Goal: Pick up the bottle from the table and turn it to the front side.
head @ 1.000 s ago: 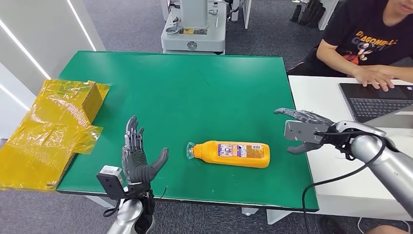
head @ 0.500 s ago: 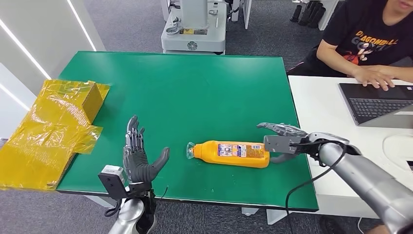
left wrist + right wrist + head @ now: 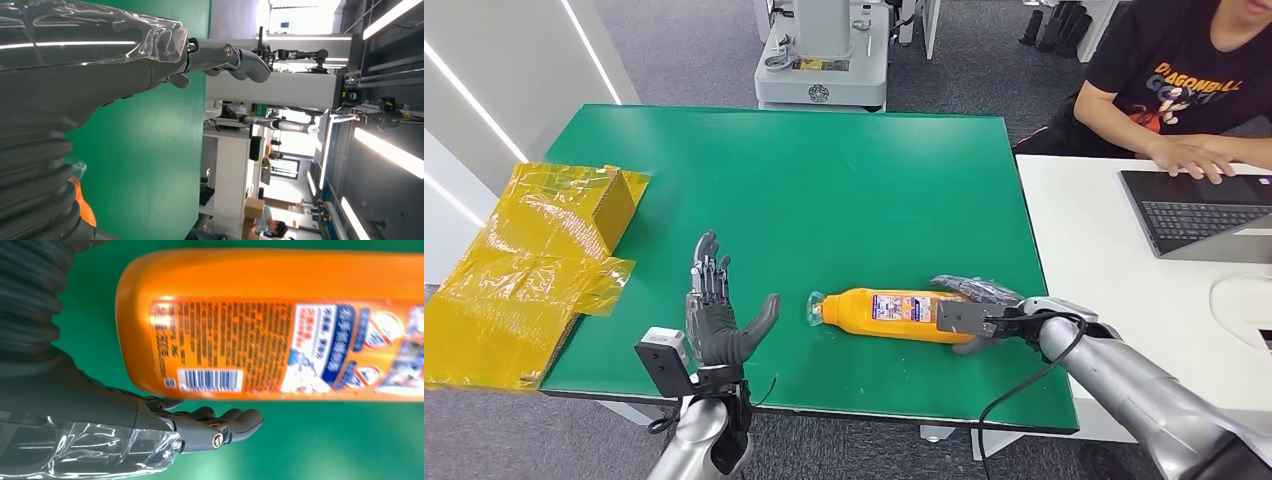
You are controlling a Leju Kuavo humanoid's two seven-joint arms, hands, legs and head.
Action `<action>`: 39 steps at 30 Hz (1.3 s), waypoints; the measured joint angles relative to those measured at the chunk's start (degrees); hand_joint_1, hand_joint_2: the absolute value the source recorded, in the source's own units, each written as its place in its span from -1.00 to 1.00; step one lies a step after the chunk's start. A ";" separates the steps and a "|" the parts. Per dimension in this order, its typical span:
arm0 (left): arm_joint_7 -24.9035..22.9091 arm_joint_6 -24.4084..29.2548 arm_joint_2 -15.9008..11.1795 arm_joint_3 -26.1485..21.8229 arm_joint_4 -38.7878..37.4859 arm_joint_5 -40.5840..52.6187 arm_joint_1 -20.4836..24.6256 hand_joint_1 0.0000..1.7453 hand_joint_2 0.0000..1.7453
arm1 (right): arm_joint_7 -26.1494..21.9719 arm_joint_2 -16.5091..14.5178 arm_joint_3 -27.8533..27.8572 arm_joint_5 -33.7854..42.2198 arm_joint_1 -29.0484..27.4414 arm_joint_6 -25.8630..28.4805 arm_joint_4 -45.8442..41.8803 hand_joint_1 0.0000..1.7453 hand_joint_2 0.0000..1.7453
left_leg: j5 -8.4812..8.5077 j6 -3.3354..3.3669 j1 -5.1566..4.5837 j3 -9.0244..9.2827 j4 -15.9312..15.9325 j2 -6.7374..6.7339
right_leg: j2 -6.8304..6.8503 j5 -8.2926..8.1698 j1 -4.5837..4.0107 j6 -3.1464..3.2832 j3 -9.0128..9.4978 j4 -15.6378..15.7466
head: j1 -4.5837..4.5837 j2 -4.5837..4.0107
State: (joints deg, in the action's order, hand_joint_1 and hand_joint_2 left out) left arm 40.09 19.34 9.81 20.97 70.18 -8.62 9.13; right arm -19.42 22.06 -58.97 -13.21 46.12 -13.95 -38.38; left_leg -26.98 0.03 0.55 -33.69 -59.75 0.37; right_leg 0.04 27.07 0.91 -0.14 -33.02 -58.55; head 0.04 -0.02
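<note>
Reaching low over the counter, the right robot hand cups the bottle base, fingers spread, ungripped; the left robot hand stands upright, open.

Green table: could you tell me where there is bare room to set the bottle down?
The green table is bare across its far half, beyond the bottle. The near strip is crowded: left robot hand, bottle and right robot hand. Yellow wrapping overhangs its left edge.
</note>
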 joint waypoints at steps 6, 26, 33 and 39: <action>0.00 -0.13 0.00 0.87 -0.97 -0.57 0.69 -1.00 1.00 | 0.46 0.05 0.02 -0.10 -0.78 -0.03 0.01 -1.00 1.00 | 0.00 0.00 0.01 0.01 -0.01 -0.01 | -0.02 0.00 -0.01 0.01 -0.04 -0.01 | 0.00 0.00; 0.00 0.38 -0.02 2.68 -2.25 -1.21 1.09 -1.00 1.00 | 0.94 1.02 3.35 -4.20 -4.67 4.32 -3.03 -1.00 1.00 | 0.01 0.00 0.01 0.00 -0.01 -0.03 | -0.05 -0.02 0.00 0.02 -0.05 -0.02 | 0.00 0.00; 0.00 0.42 -0.02 2.74 -2.25 -1.22 1.07 -1.00 1.00 | 1.09 1.02 4.42 -4.85 -4.72 4.64 -3.04 -1.00 1.00 | 0.00 0.00 0.01 -0.02 0.00 -0.03 | -0.05 -0.02 -0.01 0.02 -0.06 -0.01 | 0.00 0.00; 0.00 0.42 -0.02 2.74 -2.26 -1.22 1.07 -1.00 1.00 | 1.10 1.02 4.48 -4.93 -4.71 4.63 -3.04 -1.00 1.00 | 0.00 0.00 0.01 -0.03 0.00 -0.03 | -0.04 -0.02 -0.01 0.02 -0.06 -0.01 | 0.00 0.00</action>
State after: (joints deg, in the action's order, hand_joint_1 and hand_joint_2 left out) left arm 40.09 19.76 9.79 23.71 67.93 -9.84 10.20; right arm -18.32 23.08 -54.49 -18.14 41.40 -9.32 -41.42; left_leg -26.98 0.03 0.56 -33.71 -59.75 0.34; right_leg 0.00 27.05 0.90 -0.12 -33.08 -58.56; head 0.04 -0.02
